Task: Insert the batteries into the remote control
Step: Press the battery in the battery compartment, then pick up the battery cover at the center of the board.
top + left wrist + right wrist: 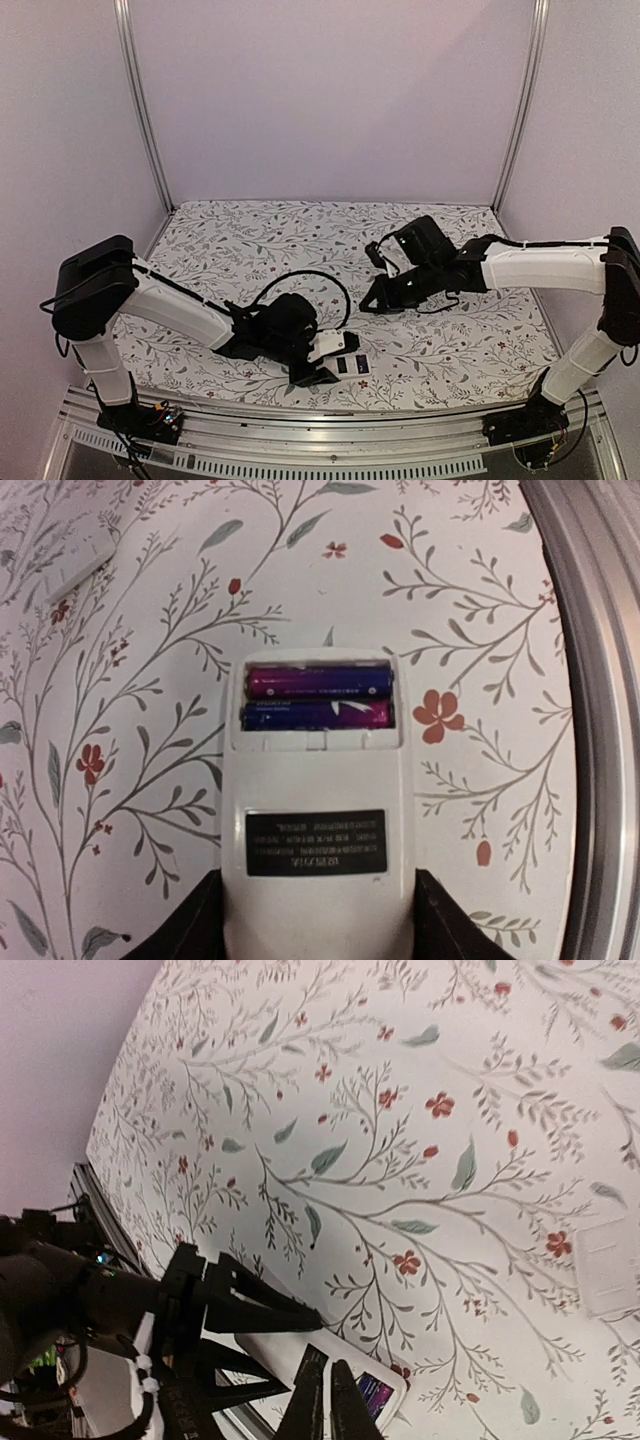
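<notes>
Top view: left gripper (335, 363) clamps the white remote (352, 367) low over the flowered cloth (250, 240). Right gripper (370, 302) hangs behind the remote, jaws together.
Left wrist: remote back up, both batteries (318, 698) seated in its open compartment, fingers (195, 920) pinching its sides.
Right wrist: own fingers closed just above the remote, small white cover (608, 1265) well apart from it.

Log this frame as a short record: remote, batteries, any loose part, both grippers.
remote control: back up, compartment open
batteries: two, side by side inside compartment
flat white piece: lying apart from remote; possibly the cover
left gripper: clamped on remote's sides
right gripper: shut, holding nothing
</notes>
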`<state>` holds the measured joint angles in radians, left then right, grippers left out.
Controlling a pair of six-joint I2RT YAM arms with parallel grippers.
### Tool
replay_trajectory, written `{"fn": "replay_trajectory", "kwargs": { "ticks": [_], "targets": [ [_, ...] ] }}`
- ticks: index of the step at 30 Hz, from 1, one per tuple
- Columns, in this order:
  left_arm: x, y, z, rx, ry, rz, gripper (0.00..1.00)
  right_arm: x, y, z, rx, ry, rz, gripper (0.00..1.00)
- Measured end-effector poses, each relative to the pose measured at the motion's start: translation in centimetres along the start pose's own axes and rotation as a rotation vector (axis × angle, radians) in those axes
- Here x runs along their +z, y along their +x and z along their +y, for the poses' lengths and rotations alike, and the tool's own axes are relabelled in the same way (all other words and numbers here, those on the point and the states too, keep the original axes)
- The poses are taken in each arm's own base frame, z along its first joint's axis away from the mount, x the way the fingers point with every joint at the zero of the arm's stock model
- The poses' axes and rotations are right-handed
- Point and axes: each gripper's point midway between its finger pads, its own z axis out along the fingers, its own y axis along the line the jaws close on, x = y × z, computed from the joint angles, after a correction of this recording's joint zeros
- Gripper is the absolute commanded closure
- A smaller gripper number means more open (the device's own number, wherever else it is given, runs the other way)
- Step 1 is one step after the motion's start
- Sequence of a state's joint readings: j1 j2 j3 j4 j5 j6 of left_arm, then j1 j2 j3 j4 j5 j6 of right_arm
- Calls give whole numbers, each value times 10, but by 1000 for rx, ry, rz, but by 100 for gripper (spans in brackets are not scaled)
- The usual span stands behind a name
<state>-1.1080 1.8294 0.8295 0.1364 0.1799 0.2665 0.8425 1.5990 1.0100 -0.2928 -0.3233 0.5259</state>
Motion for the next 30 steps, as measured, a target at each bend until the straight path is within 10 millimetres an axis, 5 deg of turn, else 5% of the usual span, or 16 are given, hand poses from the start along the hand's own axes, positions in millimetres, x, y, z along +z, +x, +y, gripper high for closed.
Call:
{"fn": "replay_trajectory", "kwargs": {
  "ticks": [6,12,19,24,30],
  "targets": [
    [0,1,2,-29,-9,3,48,-63,-79,-48,27,123,-239,55],
    [-1,2,2,-51,-9,4,37,-51,-84,-102,8,305,-168,39],
    [-7,8,6,-80,-31,24,22,-23,-49,-131,-59,382,30,58],
    [-19,11,6,-83,-41,39,17,-10,-42,-118,-141,382,73,63],
    [-54,-19,15,-84,-89,-67,14,15,-34,-111,-217,406,132,68]
  ]
}}
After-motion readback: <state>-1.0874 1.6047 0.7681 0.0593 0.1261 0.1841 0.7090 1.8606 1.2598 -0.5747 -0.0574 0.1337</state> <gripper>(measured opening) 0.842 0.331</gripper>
